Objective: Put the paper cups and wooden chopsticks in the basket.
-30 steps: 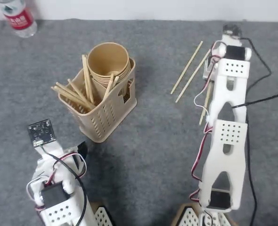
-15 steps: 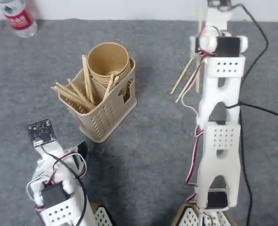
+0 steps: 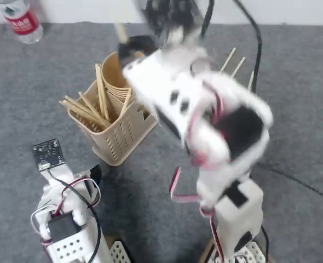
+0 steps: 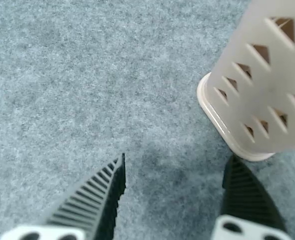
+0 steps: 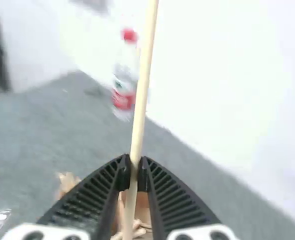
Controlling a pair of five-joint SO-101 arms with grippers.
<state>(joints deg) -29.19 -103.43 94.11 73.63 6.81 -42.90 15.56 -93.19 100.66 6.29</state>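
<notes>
A beige slotted basket (image 3: 120, 137) stands left of centre and holds stacked paper cups (image 3: 113, 76) and several wooden chopsticks (image 3: 85, 109). My right gripper (image 3: 133, 46) hovers above the cups, shut on one wooden chopstick (image 3: 120, 32). The right wrist view shows that chopstick (image 5: 142, 75) upright, clamped in the right gripper (image 5: 130, 172). More loose chopsticks (image 3: 230, 56) lie on the carpet at the far right. My left gripper (image 4: 177, 162) rests open near the basket's base (image 4: 257, 90), holding nothing.
A plastic bottle (image 3: 20, 19) with a red label stands at the far left corner; it also appears as the bottle (image 5: 123, 90) in the right wrist view. Grey carpet (image 3: 30, 82) covers the table. The left arm (image 3: 63, 219) sits at the near left.
The right arm lifted a chopstick off the carpet at the far right and swung left, ending over the basket. The left arm stayed still.
</notes>
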